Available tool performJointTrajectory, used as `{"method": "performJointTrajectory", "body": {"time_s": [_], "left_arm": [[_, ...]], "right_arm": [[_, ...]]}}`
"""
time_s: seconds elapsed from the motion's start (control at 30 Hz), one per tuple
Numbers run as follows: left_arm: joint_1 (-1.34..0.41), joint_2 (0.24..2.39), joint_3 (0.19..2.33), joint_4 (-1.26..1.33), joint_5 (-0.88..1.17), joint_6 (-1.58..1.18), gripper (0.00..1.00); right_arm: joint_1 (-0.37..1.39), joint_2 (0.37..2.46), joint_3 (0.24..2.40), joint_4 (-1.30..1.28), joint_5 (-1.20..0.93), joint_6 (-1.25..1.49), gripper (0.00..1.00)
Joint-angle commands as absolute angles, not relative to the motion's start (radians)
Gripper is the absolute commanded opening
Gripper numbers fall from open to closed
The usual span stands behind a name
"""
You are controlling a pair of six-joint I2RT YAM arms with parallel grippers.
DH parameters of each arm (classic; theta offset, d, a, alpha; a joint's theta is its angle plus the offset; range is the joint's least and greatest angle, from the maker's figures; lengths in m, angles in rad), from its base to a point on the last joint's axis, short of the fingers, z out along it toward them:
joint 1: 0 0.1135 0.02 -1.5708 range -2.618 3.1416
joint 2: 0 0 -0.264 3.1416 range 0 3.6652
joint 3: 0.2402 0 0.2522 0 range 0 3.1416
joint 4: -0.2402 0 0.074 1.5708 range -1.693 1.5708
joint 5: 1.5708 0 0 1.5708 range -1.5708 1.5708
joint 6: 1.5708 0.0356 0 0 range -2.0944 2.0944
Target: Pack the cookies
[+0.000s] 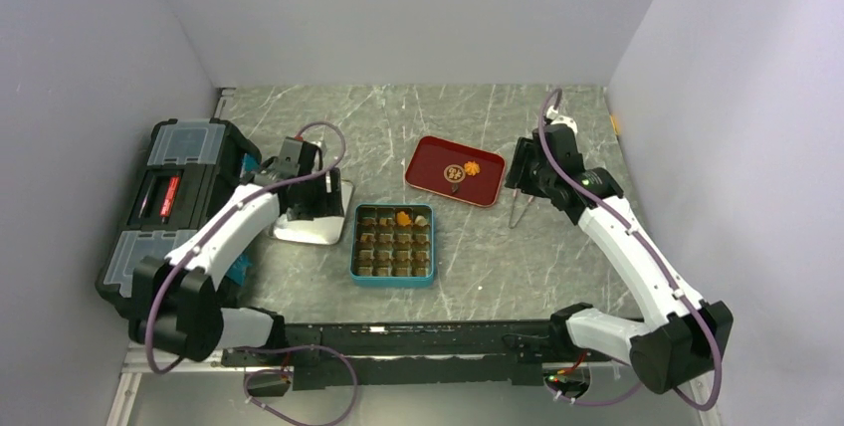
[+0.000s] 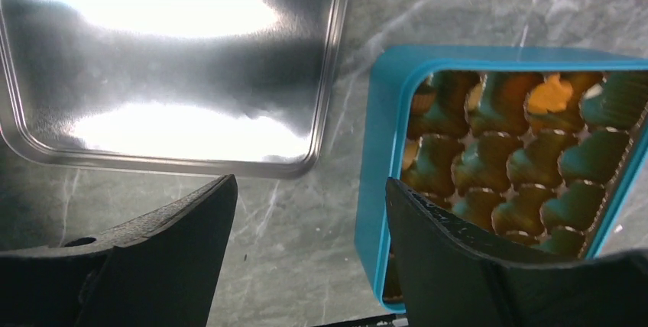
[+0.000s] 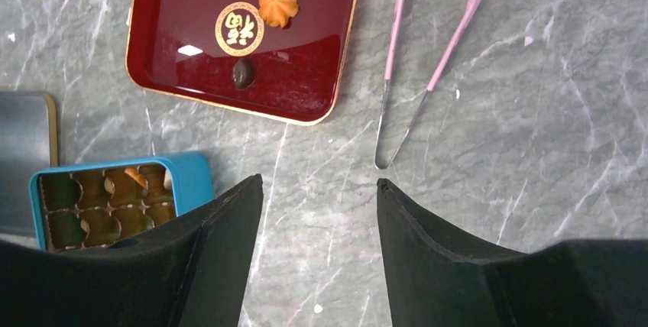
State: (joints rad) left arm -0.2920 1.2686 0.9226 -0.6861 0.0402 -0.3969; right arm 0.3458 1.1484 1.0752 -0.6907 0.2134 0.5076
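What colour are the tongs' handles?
Pink; the tongs show best in the right wrist view.

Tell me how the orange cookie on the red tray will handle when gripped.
The orange cookie probably crumbles: its ridged petals look thin. It's small, so likely light. It may slide on the glossy tray.

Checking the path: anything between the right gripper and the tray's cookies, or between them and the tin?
Nothing visible does. Only bare table lies between the right gripper and the cookies, and between red tray and open teal tin; the tongs lie aside.
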Motion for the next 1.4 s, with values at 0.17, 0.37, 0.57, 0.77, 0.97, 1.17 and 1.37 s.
{"method": "performJointTrajectory", "body": {"time_s": [0.17, 0.37, 0.57, 0.77, 0.97, 1.17, 1.37], "left_arm": [[-0.293, 1.481, 1.041, -0.717, 0.003, -0.390, 0.72], [-0.293, 1.594, 1.096, -0.719, 0.002, -0.404, 0.69], [-0.295, 1.677, 1.118, -0.716, 0.004, -0.405, 0.66], [-0.313, 1.745, 1.165, -0.751, -0.029, -0.398, 0.62], [-0.352, 1.798, 1.218, -0.780, -0.045, -0.396, 0.55], [-0.385, 1.823, 1.235, -0.802, -0.074, -0.402, 0.48], [-0.397, 1.847, 1.227, -0.798, -0.091, -0.402, 0.41]], "right_arm": [[0.351, 1.046, 1.009, -0.683, 0.179, 0.489, 0.59], [0.351, 1.033, 0.986, -0.668, 0.157, 0.485, 0.59], [0.351, 1.020, 0.968, -0.656, 0.151, 0.485, 0.60], [0.351, 1.008, 0.949, -0.647, 0.145, 0.485, 0.60], [0.351, 0.997, 0.940, -0.647, 0.138, 0.483, 0.60], [0.351, 0.987, 0.933, -0.643, 0.135, 0.482, 0.61], [0.351, 0.978, 0.927, -0.644, 0.132, 0.482, 0.61]]}}
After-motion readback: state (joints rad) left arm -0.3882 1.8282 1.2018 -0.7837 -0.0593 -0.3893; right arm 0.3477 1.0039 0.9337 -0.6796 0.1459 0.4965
